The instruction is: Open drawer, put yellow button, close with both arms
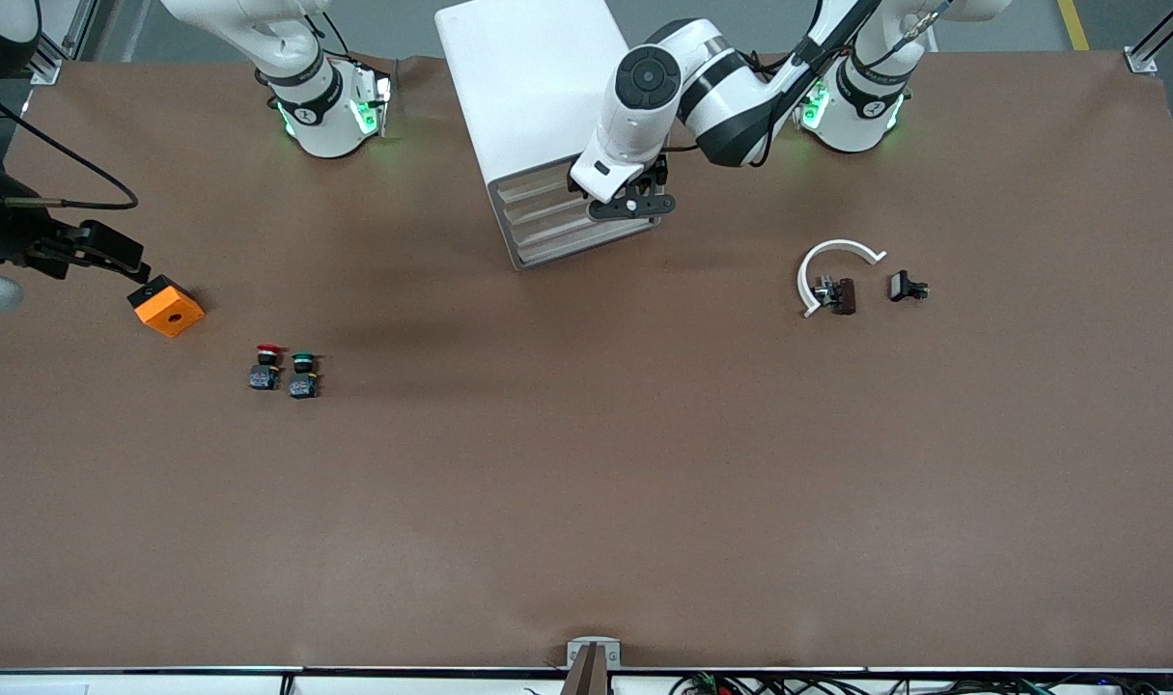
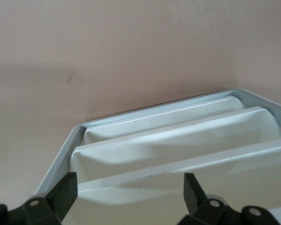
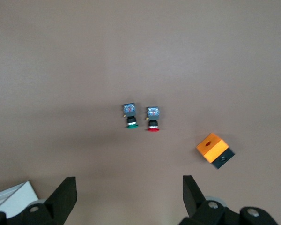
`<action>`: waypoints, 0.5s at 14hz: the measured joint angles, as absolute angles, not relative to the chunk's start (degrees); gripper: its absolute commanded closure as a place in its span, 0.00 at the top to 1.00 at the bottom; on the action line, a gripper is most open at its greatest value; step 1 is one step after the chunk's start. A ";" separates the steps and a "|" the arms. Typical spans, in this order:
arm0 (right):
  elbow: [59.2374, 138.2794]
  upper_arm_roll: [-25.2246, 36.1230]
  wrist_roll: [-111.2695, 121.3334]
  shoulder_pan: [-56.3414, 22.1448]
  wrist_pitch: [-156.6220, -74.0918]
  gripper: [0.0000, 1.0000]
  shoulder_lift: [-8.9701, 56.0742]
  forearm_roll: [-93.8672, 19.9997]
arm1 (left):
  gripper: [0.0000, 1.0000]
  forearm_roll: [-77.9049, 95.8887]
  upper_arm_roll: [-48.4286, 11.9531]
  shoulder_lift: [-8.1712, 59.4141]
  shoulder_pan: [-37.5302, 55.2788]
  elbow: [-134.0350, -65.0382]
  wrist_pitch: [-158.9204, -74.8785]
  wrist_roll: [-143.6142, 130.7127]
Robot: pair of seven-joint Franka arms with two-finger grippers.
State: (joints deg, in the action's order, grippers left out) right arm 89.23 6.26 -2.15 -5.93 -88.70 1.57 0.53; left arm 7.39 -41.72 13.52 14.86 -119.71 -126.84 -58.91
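Four drawers (image 1: 547, 224) (image 2: 178, 140) sit stacked in the white cabinet (image 1: 533, 87), all pushed in as far as I can see, and they look alike, so no idea which one is the target. Can't spot the yellow button in any view. The left hand (image 1: 634, 206) (image 2: 131, 180) is right at the drawer fronts, at the left arm's end of them, fingers spread wide with nothing between them; whether it touches is hard to tell. The right hand (image 3: 129, 183) hangs high over the right arm's end of the worktop, also wide and empty, looking down on the red button (image 1: 267, 352) (image 3: 153, 123), green button (image 1: 303, 362) (image 3: 131, 119) and an orange box (image 1: 168, 305) (image 3: 210, 146).
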 measured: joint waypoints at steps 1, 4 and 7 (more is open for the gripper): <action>89.33 6.26 -1.27 -5.76 -89.13 1.00 1.30 0.92 | 1.00 7.39 -41.70 13.53 13.74 -119.64 -126.90 -59.05; 91.98 6.25 -0.46 -5.60 -91.34 1.00 -0.96 1.42 | 1.00 7.11 -41.60 13.52 6.93 -118.99 -126.90 -58.81; 94.28 6.22 -0.41 -5.46 -91.74 1.00 -3.15 2.07 | 1.00 4.67 -41.50 13.52 -2.08 -117.02 -126.00 -58.33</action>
